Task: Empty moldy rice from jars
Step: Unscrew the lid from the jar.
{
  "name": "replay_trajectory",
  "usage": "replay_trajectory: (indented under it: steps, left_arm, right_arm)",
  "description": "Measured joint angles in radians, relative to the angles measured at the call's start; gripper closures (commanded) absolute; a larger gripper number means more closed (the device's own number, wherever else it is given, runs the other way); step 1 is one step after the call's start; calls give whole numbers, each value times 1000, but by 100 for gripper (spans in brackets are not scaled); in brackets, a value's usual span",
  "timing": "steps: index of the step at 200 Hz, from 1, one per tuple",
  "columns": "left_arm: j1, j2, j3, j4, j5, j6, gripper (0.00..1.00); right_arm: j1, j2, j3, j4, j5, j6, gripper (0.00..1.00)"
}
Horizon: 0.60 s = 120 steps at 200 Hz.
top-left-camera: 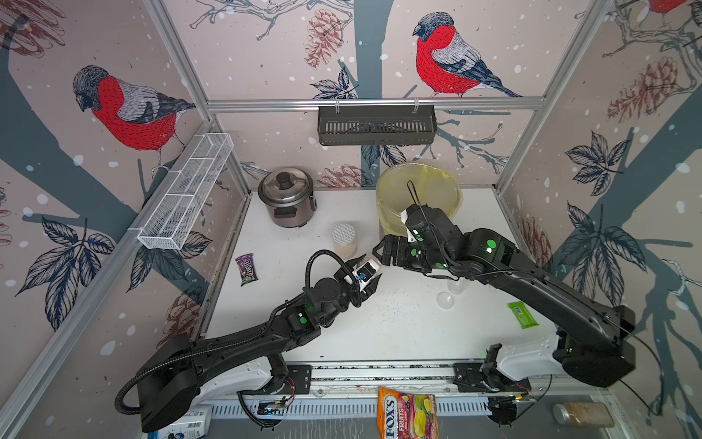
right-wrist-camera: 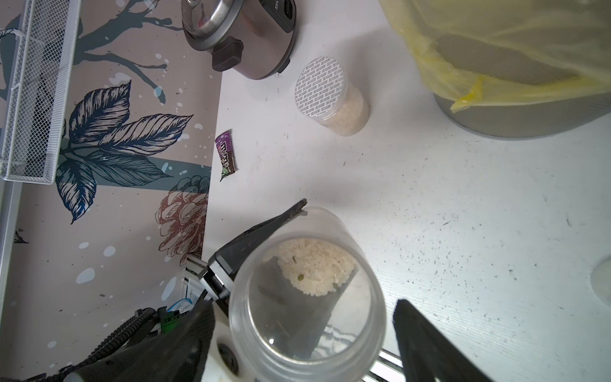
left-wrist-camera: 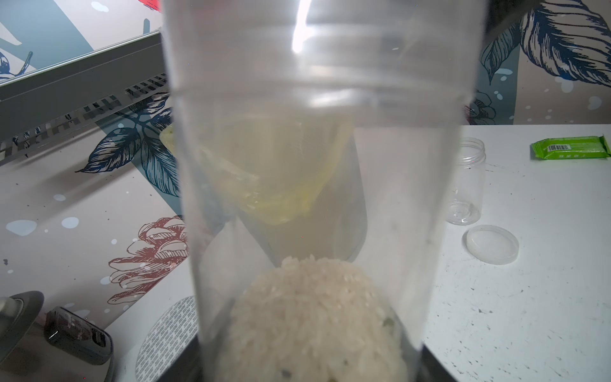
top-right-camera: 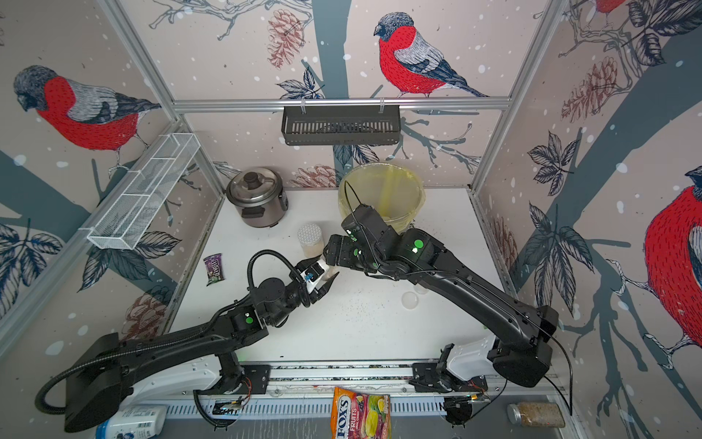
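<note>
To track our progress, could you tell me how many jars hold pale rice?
2. One narrow jar is held in the left gripper; the silver-lidded jar stands beside the rice cooker. The third jar, near the green packet, looks empty.

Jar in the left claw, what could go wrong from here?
The jar is held by the left claw over the table, away from the bin: opened here, its rice could spill. The right claw, open around its top, could twist it out of that grip.

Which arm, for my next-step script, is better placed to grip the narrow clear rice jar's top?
Right: right gripper is open around the top of the narrow clear jar; left gripper holds its body.
</note>
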Motion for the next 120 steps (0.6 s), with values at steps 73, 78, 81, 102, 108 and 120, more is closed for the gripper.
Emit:
replay_trajectory:
  steps: [73,78,81,102,108,120]
  left_arm:
    - [0,0,-1,0,0,6,70]
    - [0,0,-2,0,0,6,70]
    - [0,-1,-3,0,0,6,70]
    - [0,-7,-6,0,0,6,70]
    - [0,-9,-6,0,0,6,70]
    - [0,-10,-6,-3,1,6,70]
  right_arm:
    - [1,16,18,-31,2,-33,22]
    - [1,16,23,-31,5,-34,23]
    - [1,16,26,-31,6,-37,24]
    - [-8,18,36,-34,13,-60,28]
    - [-13,17,36,-34,10,-64,28]
    - [-27,14,29,-26,-5,-85,28]
